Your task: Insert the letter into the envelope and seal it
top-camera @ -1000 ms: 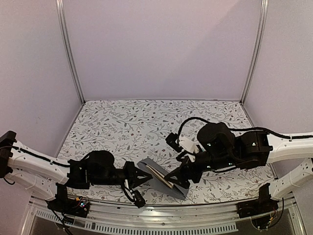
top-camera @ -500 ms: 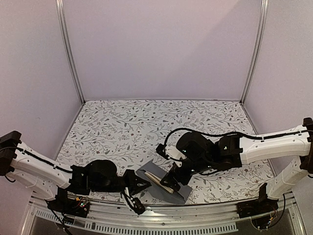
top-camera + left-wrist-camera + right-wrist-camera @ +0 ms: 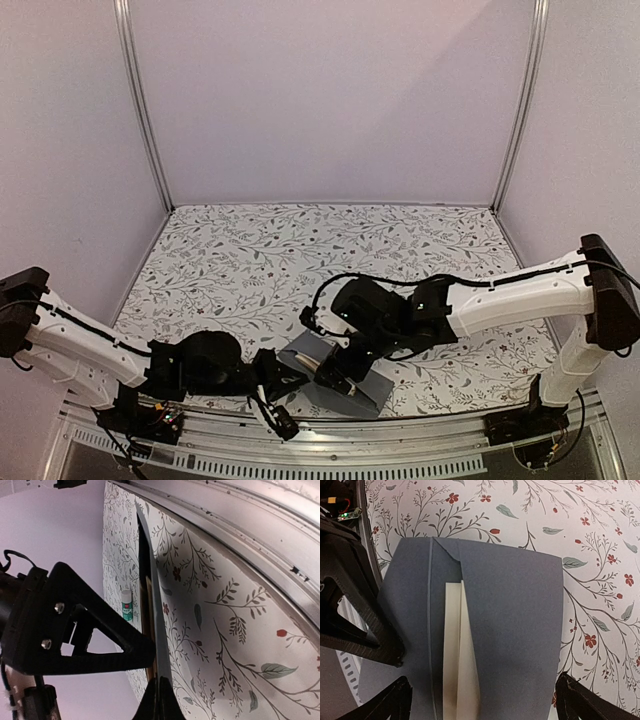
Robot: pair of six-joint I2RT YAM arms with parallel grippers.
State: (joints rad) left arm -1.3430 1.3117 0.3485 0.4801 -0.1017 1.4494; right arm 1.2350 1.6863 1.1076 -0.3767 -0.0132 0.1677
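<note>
The dark slate-grey envelope (image 3: 352,391) lies at the table's near edge, its flap side raised on the left. In the right wrist view the envelope (image 3: 515,630) fills the frame, and the tan letter (image 3: 456,655) shows as a narrow strip inside its opening. My left gripper (image 3: 287,376) is shut on the envelope's left edge, which is seen edge-on in the left wrist view (image 3: 156,625); the fingertips (image 3: 161,696) pinch it. My right gripper (image 3: 335,370) hovers open just above the envelope, its fingers (image 3: 385,705) wide apart on either side of it.
A small teal-white tube (image 3: 127,605) lies on the floral tablecloth (image 3: 300,260) beyond the envelope. The metal front rail (image 3: 330,440) runs just below the envelope. My left gripper's black body (image 3: 350,605) is close to the right gripper's left.
My right arm has swung left and down, from the envelope's right side to directly over it. The left gripper keeps its hold and has shifted slightly.
</note>
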